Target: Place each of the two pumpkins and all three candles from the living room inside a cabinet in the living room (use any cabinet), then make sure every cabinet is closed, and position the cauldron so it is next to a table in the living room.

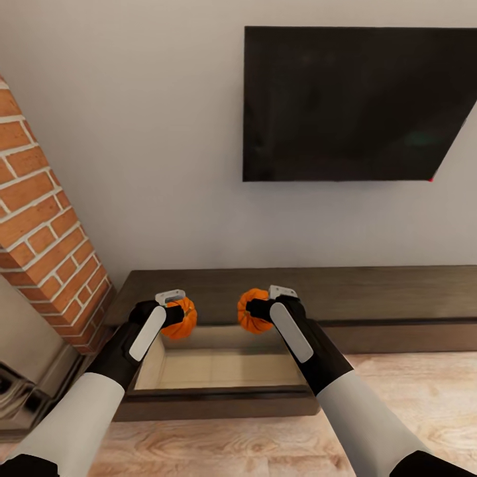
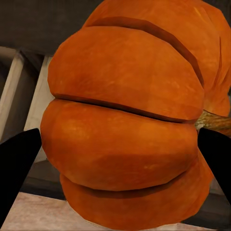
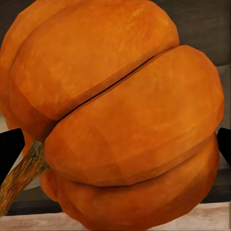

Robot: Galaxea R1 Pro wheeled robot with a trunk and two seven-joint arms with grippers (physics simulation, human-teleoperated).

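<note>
Each end effector is clamped on a pumpkin: the left end effector (image 1: 177,311) on the left pumpkin (image 1: 182,318), the right end effector (image 1: 260,309) on the right pumpkin (image 1: 252,319). Both hang apart above the cabinet's (image 1: 371,291) pulled-out open drawer (image 1: 218,397), just before the cabinet's top front edge.

The low dark-brown cabinet (image 1: 371,291) (one drawer pulled open) stands on the plank floor (image 1: 411,391).

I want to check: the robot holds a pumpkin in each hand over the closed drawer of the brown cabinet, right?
Not quite: the drawer is open, as the head view shows. The left gripper and right gripper each hold a pumpkin above the brown cabinet.
</note>
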